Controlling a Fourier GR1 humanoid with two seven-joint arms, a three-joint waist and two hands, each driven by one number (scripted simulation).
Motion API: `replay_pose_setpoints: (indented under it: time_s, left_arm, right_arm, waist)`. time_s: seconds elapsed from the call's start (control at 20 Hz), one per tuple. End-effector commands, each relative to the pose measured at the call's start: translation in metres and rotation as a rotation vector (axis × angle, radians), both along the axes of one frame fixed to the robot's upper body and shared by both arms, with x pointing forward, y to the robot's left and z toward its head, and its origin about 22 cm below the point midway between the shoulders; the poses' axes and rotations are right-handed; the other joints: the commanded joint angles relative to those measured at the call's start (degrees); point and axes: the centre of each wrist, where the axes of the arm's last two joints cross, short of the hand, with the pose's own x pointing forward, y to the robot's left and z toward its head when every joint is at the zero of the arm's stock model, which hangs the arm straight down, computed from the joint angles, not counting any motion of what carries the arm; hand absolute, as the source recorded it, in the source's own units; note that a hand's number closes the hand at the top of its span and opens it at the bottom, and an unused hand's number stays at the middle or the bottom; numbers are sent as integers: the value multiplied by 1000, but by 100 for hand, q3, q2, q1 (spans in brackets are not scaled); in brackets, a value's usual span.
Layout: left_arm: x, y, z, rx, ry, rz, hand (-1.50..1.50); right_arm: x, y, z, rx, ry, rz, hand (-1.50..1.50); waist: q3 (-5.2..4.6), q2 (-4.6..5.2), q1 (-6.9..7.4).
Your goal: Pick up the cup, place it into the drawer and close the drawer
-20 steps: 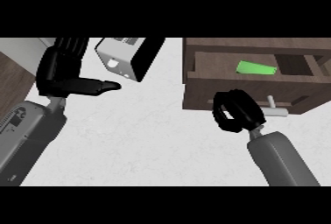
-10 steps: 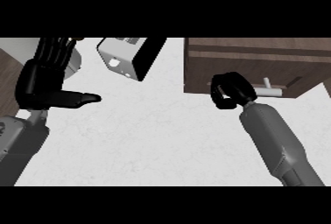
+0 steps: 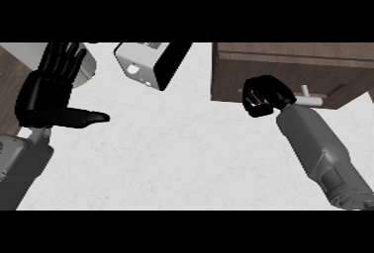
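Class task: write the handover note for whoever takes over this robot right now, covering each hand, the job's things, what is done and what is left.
Left hand: open, resting at the view's left, fingers up.
Right hand: fingers curled, holding nothing visible, against the drawer front beside its handle.
Cup: not visible; no open compartment shows.
Done: drawer looks pushed in.
Left: confirm it is fully shut, then withdraw the right hand.

We cannot find the cup; the drawer [image 3: 292, 74] shows only its wooden front and top, so its inside is hidden. The right hand [image 3: 264, 95] covers the left end of the drawer handle [image 3: 310, 100]. Whether those curled fingers grip the handle, we cannot tell. The top edge cuts off the box [image 3: 150, 64] right of the left hand [image 3: 50, 96].
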Motion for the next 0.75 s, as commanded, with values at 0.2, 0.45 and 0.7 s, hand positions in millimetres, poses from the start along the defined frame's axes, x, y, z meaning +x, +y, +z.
replay_pose_setpoints:
  time_s: [0.2, 0.45, 0.7]
  left_arm:
    - [0, -3, 2, -7, -7, -49, -150]
    - [-4, -3, -18, -20, 1, -45, -150]
    - [-5, -11, -25, -24, 19, -68, -150]
  right_arm:
    - [19, -40, 39, 13, 13, -146, 150]
    - [20, -50, 47, 87, -46, -158, 150]
    - [20, -47, 43, 90, -49, -155, 150]
  waist:
    - [38, 201, 212]
    - [33, 228, 183]
    - [34, 252, 244]
